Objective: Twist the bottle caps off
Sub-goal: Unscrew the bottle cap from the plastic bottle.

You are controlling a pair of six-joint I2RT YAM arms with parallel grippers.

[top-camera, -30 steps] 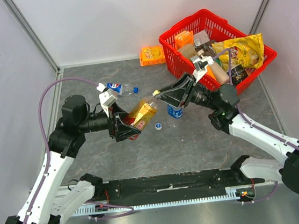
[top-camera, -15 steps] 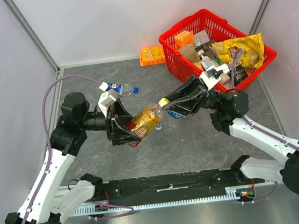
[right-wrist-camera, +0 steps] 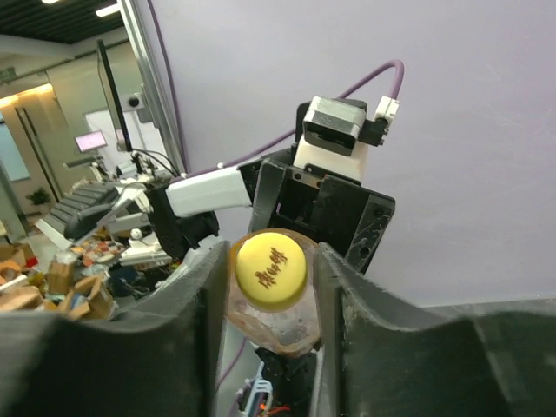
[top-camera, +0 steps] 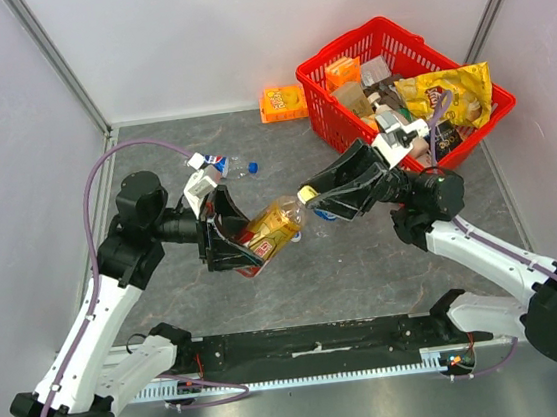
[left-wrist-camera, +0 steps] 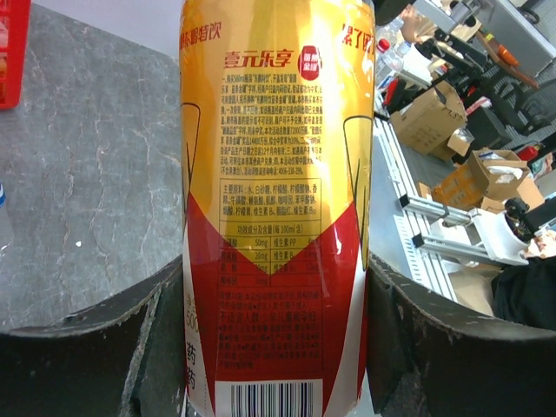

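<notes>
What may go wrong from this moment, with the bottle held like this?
1. The left gripper holds the amber bottle tilted in the air, so a twist might turn it in the grip.
2. The right gripper flanks the yellow cap, but contact is unclear; the fingers might slip around the cap.

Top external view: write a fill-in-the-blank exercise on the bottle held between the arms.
The left claw is shut on the bottle, whose label is gold and ____.
Its cap sits between the fingers of the right claw and is coloured ____.
The basket of snack packs stands on the robot's ____ side.
Missing words: red, yellow, right.
</notes>
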